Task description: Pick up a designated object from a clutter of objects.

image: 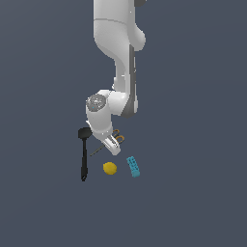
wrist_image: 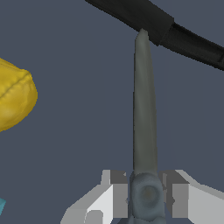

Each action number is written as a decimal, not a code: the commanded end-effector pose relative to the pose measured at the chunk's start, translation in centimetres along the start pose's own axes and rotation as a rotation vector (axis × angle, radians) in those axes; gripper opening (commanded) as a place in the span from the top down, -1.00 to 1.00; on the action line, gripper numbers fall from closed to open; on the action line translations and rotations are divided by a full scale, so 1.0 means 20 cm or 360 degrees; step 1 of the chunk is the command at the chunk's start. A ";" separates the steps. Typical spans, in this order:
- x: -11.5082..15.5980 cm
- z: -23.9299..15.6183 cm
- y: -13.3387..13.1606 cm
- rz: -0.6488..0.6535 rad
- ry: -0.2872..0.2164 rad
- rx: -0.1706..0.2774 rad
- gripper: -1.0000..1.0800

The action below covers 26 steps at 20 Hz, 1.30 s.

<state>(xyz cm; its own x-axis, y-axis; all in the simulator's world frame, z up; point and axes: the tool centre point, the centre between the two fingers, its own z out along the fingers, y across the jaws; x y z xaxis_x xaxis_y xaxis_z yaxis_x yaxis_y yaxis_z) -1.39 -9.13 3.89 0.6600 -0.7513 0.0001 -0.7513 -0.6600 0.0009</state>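
Scissors (wrist_image: 144,131) sit pinched at the pivot between the tool (wrist_image: 146,197) fingers, grasped, blade tip touching the black spatula (wrist_image: 175,33). Bare tabletop (wrist_image: 78,131) separates them from the yellow ball (wrist_image: 13,96); the teal block (image: 133,167) lies beyond it.

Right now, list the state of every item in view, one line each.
Scissors: flat on the floor, blades closed, pivot between the tool's fingers.
Tool: down at the scissors, fingers against the pivot.
Spatula: lying flat, untouched.
Yellow ball: resting on the floor.
Teal block: lying flat.
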 end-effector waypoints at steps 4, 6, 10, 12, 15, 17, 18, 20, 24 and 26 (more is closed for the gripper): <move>-0.02 -0.20 -0.05 0.0000 0.0002 0.0002 1.00; -0.02 -0.29 -0.07 0.0000 0.0002 0.0002 1.00; -0.04 -0.50 -0.12 -0.0001 0.0002 0.0000 1.00; -0.05 -0.60 -0.14 -0.0001 0.0002 0.0000 1.00; -0.06 -0.76 -0.18 -0.0001 0.0003 -0.0001 1.00; -0.06 -0.87 -0.20 -0.0001 0.0003 -0.0001 1.00; -0.07 -0.92 -0.22 -0.0001 0.0003 -0.0001 1.00; -0.07 -1.02 -0.24 -0.0002 0.0003 -0.0002 1.00; -0.09 -1.23 -0.29 -0.0003 0.0003 -0.0001 1.00; -0.09 -1.32 -0.32 -0.0003 0.0003 -0.0001 1.00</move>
<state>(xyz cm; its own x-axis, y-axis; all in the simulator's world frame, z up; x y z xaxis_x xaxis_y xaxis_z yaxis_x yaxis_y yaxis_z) 2.05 -3.84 28.83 0.6615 -0.7499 0.0022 -0.7499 -0.6615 0.0012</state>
